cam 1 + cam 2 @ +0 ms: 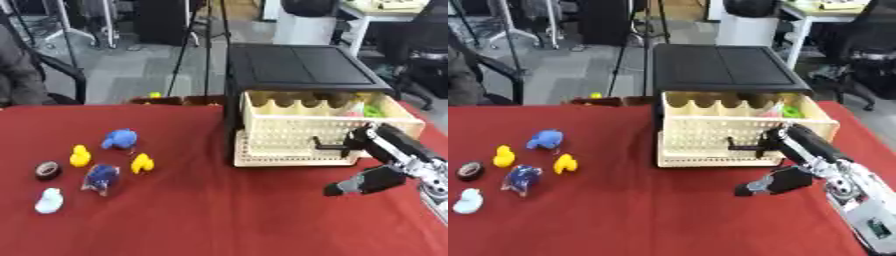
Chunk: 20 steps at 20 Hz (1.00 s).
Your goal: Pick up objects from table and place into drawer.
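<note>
A black cabinet [302,67] stands on the red table [219,220], its cream perforated drawer [297,132] pulled open. Green and pink things [372,110] lie in the drawer's right end. My right hand [376,145] reaches in from the right, fingers curled at the drawer's black handle [325,146], thumb [354,185] pointing down and left over the cloth. At the left lie a blue toy [120,139], two yellow ducks [80,156] [142,163], a blue wrapped piece [101,178], a dark round roll [47,170] and a pale duck [49,201]. My left hand does not show.
A small yellow-green thing [155,95] and a brown object [179,100] sit at the table's far edge beside the cabinet. Tripod legs, chairs and a desk stand on the floor beyond. A seated person shows at the far left edge.
</note>
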Available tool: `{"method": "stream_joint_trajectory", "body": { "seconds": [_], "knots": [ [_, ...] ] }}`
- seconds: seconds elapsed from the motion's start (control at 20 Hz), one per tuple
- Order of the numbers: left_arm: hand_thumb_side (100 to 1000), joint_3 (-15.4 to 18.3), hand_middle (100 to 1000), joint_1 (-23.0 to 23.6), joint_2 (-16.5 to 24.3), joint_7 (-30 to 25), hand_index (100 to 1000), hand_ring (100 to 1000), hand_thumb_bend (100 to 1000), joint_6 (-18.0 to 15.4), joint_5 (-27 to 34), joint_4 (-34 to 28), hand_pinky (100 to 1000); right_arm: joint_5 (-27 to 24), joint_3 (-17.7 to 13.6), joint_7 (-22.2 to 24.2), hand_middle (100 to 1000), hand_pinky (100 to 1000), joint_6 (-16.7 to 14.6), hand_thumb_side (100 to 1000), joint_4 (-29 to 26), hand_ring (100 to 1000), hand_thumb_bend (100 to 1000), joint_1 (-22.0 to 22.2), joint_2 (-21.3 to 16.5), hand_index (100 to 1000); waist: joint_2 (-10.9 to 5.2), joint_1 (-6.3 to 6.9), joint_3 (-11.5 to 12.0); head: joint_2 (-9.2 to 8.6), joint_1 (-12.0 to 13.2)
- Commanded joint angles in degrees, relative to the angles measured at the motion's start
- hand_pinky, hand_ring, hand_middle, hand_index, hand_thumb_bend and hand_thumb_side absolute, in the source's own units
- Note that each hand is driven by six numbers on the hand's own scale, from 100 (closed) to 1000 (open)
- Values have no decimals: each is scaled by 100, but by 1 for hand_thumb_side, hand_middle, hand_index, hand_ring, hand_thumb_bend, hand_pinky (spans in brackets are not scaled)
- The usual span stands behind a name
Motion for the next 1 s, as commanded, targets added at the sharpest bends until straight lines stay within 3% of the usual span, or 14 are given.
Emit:
{"method": "stream_joint_trajectory", "body": {
  "seconds": [0.05, 0.35, 1.0],
  "knots": [
    [966, 57, 634, -52, 191, 6, 788, 655, 217, -5, 13, -92, 707, 152, -100, -24, 110, 100, -10, 594, -161, 100, 1000, -120, -165, 730, -69, 8, -10, 11, -14],
    [966, 53, 634, -52, 191, -4, 788, 655, 217, -6, 12, -91, 707, 277, -54, 29, 110, 100, -28, 588, -193, 100, 1000, -203, -166, 736, -70, 2, 0, 23, -20],
    [969, 45, 634, -37, 207, -30, 788, 655, 216, -9, 11, -87, 708, -138, -17, 100, 109, 100, -15, 634, -432, 100, 1000, -499, -277, 728, -90, -11, 11, 32, -20]
  ]
}}
